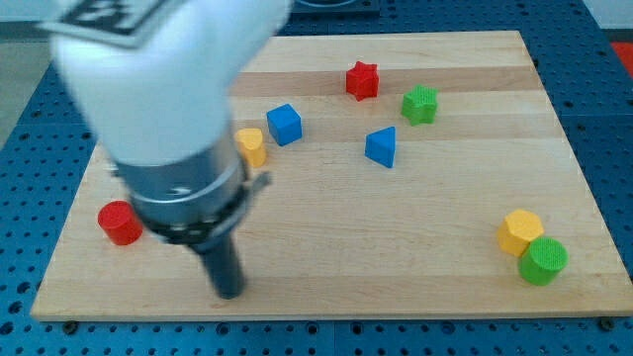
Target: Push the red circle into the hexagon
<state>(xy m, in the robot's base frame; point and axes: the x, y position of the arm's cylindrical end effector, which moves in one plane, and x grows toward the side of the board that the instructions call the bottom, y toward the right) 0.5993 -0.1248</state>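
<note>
**Red circle far left, hexagon far right: get behind it first**

Nearest the camera, my tip (228, 291) rests on the wooden board (326, 287) close to its near edge, and it has no jaws to open or close, so you only have a bare rod to push with. You see the red circle (120, 222) up and to the left of my tip, near the board's left edge and clearly apart from it.

Moving right, the yellow block (251, 144) sits half hidden beside the arm, then the blue cube (284, 124), the blue triangle (381, 146), the red star (362, 80) and the green star (419, 104) toward the far side. At the near right, the yellow hexagon (519, 231) touches the green circle (543, 260).

To do this well, you should bring my tip round to the left side of the red circle, opposite the hexagon, then push rightward along the near half of the board. Keep the contact centred, or the round block will likely slip off sideways.
</note>
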